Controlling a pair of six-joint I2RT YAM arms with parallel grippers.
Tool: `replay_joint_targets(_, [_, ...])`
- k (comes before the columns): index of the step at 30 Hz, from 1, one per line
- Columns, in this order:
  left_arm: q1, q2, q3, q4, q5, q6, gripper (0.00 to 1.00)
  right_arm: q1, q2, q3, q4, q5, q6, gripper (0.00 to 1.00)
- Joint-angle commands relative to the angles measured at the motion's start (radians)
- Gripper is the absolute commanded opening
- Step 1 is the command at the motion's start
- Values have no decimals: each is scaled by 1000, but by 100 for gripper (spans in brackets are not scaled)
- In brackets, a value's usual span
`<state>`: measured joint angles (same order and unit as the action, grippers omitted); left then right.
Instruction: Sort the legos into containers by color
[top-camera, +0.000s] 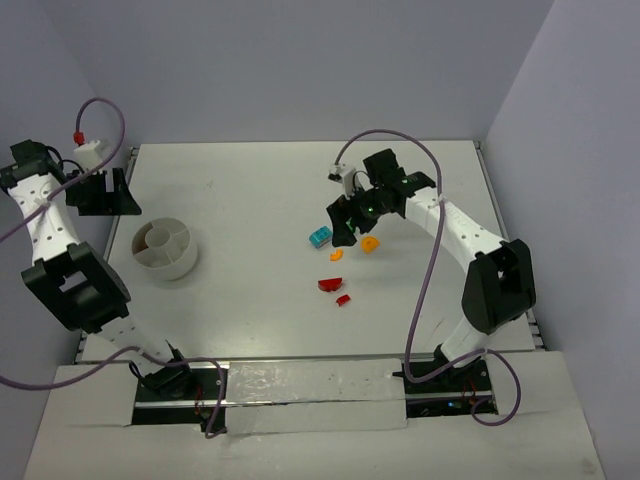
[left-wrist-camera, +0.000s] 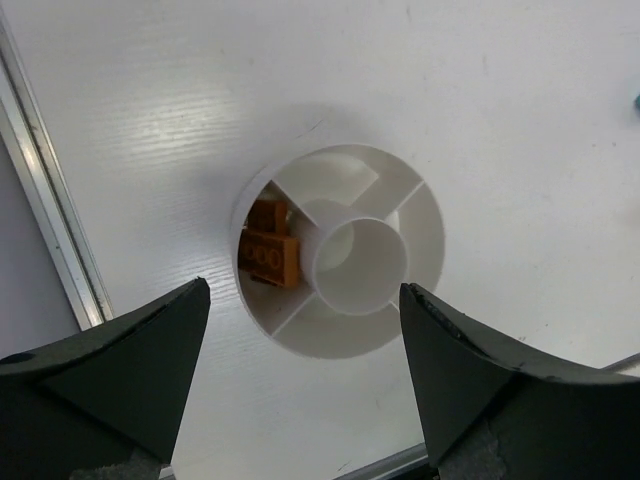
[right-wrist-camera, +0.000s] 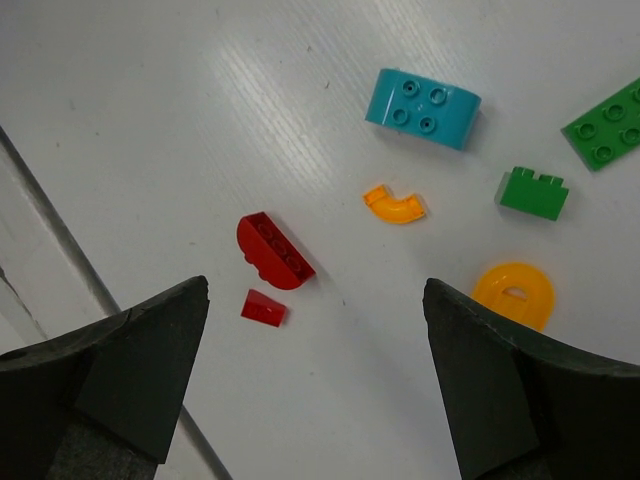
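Note:
The white divided bowl (top-camera: 165, 248) stands at the left; the left wrist view shows it (left-wrist-camera: 400, 200) with two orange bricks (left-wrist-camera: 272, 255) in its left compartment. My left gripper (top-camera: 105, 200) is open and empty, behind and left of the bowl (left-wrist-camera: 305, 400). The loose legos lie mid-right: a cyan brick (right-wrist-camera: 422, 108), a small orange curve (right-wrist-camera: 394, 204), an orange arch (right-wrist-camera: 513, 294), a green brick (right-wrist-camera: 534, 192), a green plate (right-wrist-camera: 605, 125), a red half-round (right-wrist-camera: 274, 252) and a small red slope (right-wrist-camera: 264, 308). My right gripper (top-camera: 348, 230) hovers open and empty over them (right-wrist-camera: 315, 390).
In the top view my right gripper hides the green pieces; the cyan brick (top-camera: 320, 238), the orange arch (top-camera: 371, 243) and the red pieces (top-camera: 330, 285) show. A metal rail (left-wrist-camera: 50, 220) runs along the table's left edge near the bowl.

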<state>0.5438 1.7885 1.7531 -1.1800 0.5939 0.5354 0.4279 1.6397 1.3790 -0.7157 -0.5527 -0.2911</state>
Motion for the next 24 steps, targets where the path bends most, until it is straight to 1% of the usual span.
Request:
replay_joint_targets(1, [-4, -134, 4, -6, 136, 29, 87, 41, -54, -56, 23, 24, -82, 93])
replay_joint_targets(5, [-7, -197, -52, -32, 219, 75, 87, 115, -61, -143, 38, 39, -155, 90])
replay_joint_targets(8, [-21, -246, -90, -41, 244, 98, 88, 158, -51, -190, 46, 35, -205, 88])
replay_joint_targets(9, [-36, -265, -110, -40, 245, 97, 88, 164, -47, -210, 58, 30, -229, 85])
replay_joint_targets(12, [-76, -303, -155, -15, 230, 79, 87, 182, -25, -244, 89, 39, -278, 82])
replay_joint_targets(15, [-133, -348, -205, 40, 207, 51, 87, 192, 9, -256, 118, 51, -299, 79])
replay_joint_targets(18, [-166, -389, -263, 83, 184, 28, 87, 195, 35, -261, 146, 56, -315, 74])
replay_joint_targets(24, [-230, -433, -312, 139, 171, -11, 87, 222, 86, -266, 200, 73, -338, 66])
